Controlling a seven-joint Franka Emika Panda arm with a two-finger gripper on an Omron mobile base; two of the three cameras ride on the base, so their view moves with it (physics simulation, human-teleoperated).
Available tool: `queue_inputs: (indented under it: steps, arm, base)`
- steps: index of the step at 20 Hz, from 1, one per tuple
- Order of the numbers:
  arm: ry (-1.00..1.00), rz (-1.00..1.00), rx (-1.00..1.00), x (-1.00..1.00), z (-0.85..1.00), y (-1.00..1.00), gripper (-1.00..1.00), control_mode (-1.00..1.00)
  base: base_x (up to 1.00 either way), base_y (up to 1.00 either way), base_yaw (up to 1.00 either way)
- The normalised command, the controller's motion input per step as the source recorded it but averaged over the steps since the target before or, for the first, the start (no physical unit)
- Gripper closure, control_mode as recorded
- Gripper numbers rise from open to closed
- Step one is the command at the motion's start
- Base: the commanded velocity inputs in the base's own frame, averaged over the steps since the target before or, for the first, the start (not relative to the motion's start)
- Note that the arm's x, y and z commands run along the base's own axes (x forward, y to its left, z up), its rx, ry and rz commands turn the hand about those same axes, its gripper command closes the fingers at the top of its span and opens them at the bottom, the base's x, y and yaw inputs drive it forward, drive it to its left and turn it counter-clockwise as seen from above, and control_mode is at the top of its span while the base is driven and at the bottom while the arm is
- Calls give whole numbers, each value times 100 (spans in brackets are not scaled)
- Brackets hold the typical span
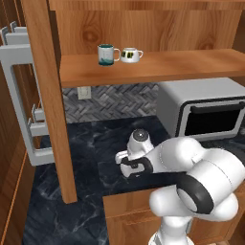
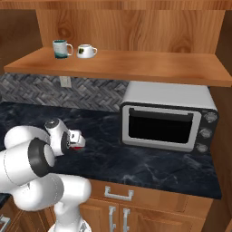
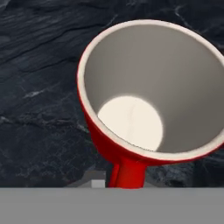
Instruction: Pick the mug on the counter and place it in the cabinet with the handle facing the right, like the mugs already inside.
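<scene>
Gripping red mug (image 3: 131, 148), closed gripper (image 2: 77, 141), dark marbled counter (image 2: 149, 163), wooden cabinet (image 1: 158, 64) above

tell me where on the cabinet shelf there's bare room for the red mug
The shelf is bare from the white mug rightward to its far end, above the toaster oven. The left end is crowded: the teal-and-white mug and the white mug stand close together there.

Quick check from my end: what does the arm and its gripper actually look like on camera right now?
A glossy white arm of rounded, bulbous segments with dark black bands at the joints. The gripper is white with a dark body section. No cables or markings show.
</scene>
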Motion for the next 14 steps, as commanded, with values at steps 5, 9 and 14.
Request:
queue_inputs:
  steps: [5, 9, 14]
  arm:
    - [-14, 0, 0, -35, 35, 1, 100, -100]
    - [-14, 0, 0, -34, 57, 0, 100, -100]
    - [-10, 0, 6, -30, 57, 0, 100, -100]
  base:
    - [0, 0, 0]
    - [0, 0, 0]
    - [0, 0, 0]
